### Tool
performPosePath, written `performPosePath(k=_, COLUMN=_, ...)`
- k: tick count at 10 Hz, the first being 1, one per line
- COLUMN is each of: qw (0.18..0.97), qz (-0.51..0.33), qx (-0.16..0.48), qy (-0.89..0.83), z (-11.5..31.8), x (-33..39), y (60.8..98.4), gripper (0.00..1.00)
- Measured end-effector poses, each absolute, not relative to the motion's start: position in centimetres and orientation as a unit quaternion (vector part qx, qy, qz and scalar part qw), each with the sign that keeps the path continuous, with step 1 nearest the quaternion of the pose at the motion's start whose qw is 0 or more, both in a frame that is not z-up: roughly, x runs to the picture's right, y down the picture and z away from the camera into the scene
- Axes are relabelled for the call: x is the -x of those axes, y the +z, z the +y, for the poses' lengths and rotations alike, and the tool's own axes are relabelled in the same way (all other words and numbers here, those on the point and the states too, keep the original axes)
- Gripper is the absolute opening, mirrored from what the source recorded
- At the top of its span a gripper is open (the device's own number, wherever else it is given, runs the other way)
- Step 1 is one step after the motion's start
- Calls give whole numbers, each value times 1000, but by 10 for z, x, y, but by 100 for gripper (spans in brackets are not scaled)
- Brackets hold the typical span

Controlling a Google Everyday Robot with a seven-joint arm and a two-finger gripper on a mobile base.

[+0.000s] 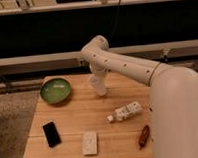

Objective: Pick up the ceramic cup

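Wooden table (pixel 75 127), perhaps dark windows (pixel 40 34)

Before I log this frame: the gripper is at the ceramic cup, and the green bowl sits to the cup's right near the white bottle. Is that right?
Not quite. The camera view shows the green bowl to the left of the ceramic cup, at the table's far left, away from the white bottle. The gripper is indeed at the cup.

You're looking at a lab or test space, not a home: bare wooden table (pixel 74 120) on speckled floor (pixel 12 123), dark railed barrier (pixel 40 31) behind, gripper (pixel 98 85) over the tabletop, staged odd items.
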State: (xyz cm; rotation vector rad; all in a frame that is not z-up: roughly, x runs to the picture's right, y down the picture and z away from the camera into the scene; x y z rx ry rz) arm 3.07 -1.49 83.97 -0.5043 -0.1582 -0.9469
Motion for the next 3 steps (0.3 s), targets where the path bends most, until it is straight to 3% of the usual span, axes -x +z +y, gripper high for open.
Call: performPosePath(k=3, qw=856, qz=-76, qx=239, qy=-452, z=-19, x=-31, y=837, gripper=2)
